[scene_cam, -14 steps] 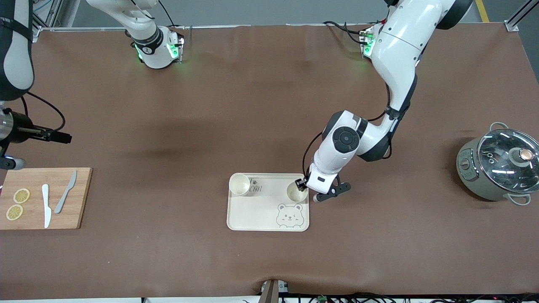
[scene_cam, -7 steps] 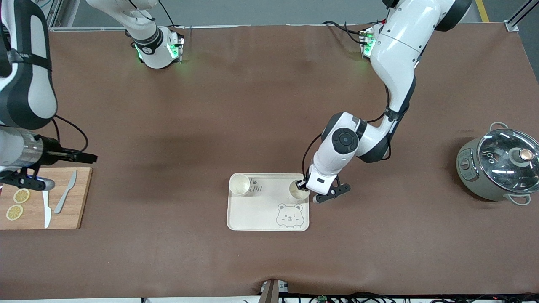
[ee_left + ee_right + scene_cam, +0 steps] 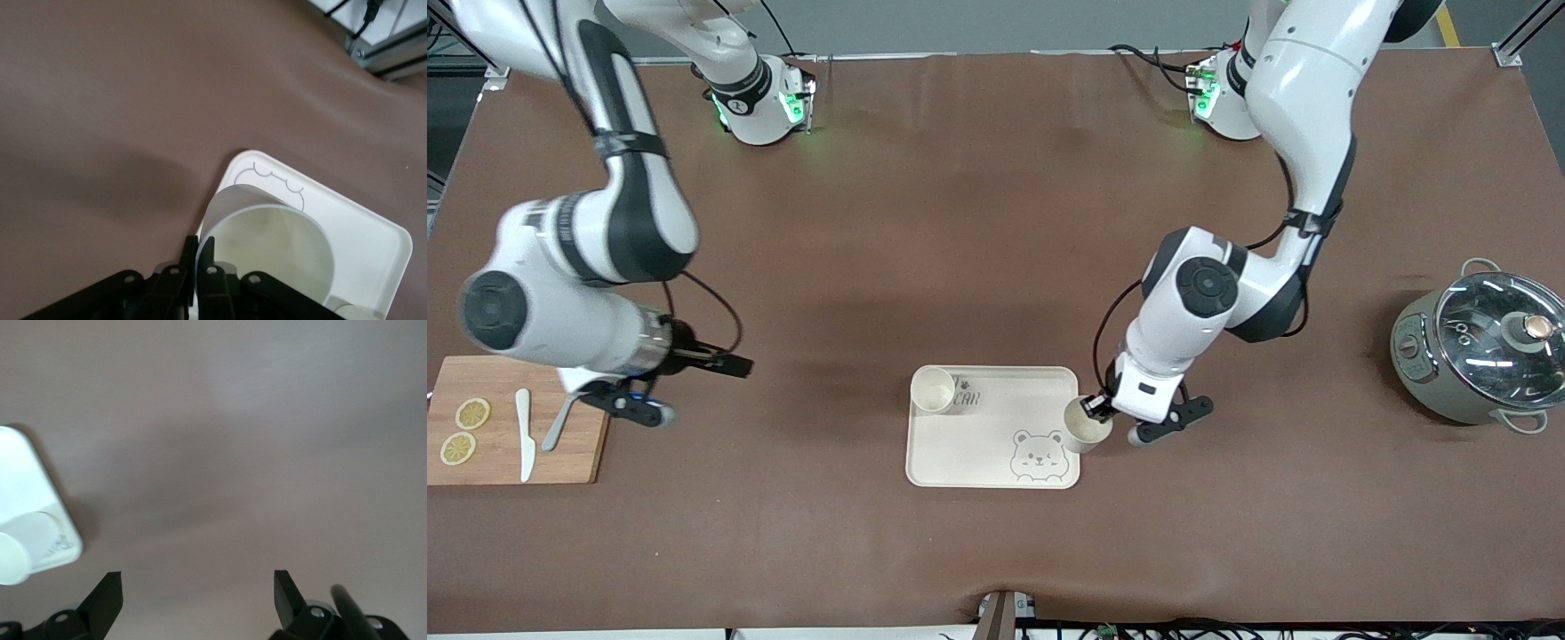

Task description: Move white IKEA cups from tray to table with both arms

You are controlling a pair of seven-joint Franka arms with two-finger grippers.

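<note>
A cream tray with a bear drawing [image 3: 983, 444] lies mid-table. One white IKEA cup [image 3: 933, 389] stands on the tray's corner nearest the right arm's base. My left gripper [image 3: 1096, 407] is shut on the rim of the second white cup [image 3: 1083, 432] and holds it raised over the tray's edge at the left arm's end. In the left wrist view the fingers [image 3: 203, 250] pinch the cup's wall [image 3: 267, 253] above the tray [image 3: 360, 227]. My right gripper [image 3: 738, 364] is open and empty over bare table between the cutting board and the tray. The right wrist view shows the gripper [image 3: 198, 593], the tray's corner [image 3: 27, 487] and the standing cup [image 3: 12, 559].
A wooden cutting board [image 3: 591, 418] with two lemon slices [image 3: 471, 413], a white knife [image 3: 525, 436] and a grey knife [image 3: 556, 427] lies at the right arm's end. A grey pot with a glass lid [image 3: 1480, 351] stands at the left arm's end.
My left gripper has lifted its cup from the tray's corner and carried it toward the front camera, over the tray's edge. My right arm has swung in from the table's end toward the tray.
</note>
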